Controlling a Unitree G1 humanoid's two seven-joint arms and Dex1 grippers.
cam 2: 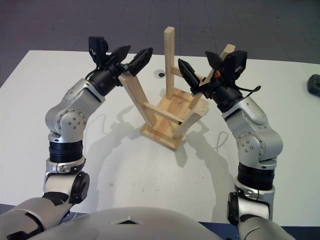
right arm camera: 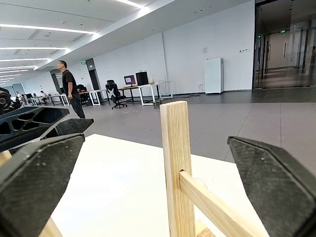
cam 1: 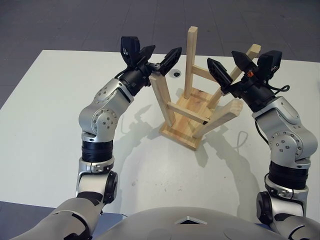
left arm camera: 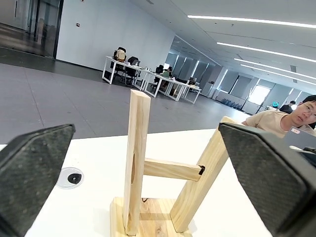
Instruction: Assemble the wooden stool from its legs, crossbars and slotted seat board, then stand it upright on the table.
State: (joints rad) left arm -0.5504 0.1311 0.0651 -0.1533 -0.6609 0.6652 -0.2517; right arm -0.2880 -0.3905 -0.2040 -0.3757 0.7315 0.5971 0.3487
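Grey floor (cam 1: 75, 20); white walls (left arm camera: 98, 29); ceiling light strips (left arm camera: 247, 20); desks (left arm camera: 143, 76) far off; perhaps windows (left arm camera: 256, 94) beyond.

The upturned stool (cam 1: 187, 112) rests on its seat board (cam 1: 180, 135), so the board's seat face lies hidden against the table (cam 1: 60, 100), and its slots cannot be made out. The left gripper (cam 1: 165, 50) covers the tip of the near-left leg (cam 1: 164, 100); whether a finger touches the wood cannot be told. The right gripper (cam 1: 221, 56) hides the middle stretch of the far-right leg (cam 1: 255, 49). In the left wrist view the bottom edge cuts the seat board, and both fingers (left arm camera: 34, 168) run off the sides. A dark object (cam 2: 314, 84) is cut by the right eye view's edge and cannot be identified.
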